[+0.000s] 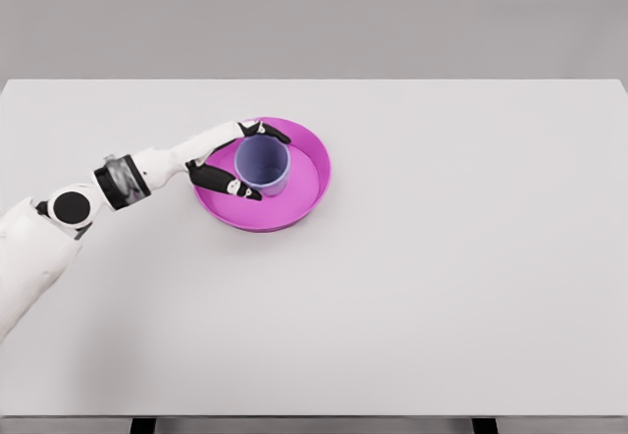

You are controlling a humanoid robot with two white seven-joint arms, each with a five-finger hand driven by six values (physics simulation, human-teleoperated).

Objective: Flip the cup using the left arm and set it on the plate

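A lilac cup [263, 162] stands upright, mouth up, inside the magenta plate [316, 171] on the left half of the white table. My left arm reaches in from the lower left, and my left hand [272, 168] wraps the cup from its left side. The black fingers [267, 131] lie against the far rim, and the thumb [234, 186] sits at the near side by the base. The hand looks shut on the cup. The right arm does not show.
The white table [451, 277] fills the view, with its front edge at the bottom and a grey wall behind. Nothing else stands on it.
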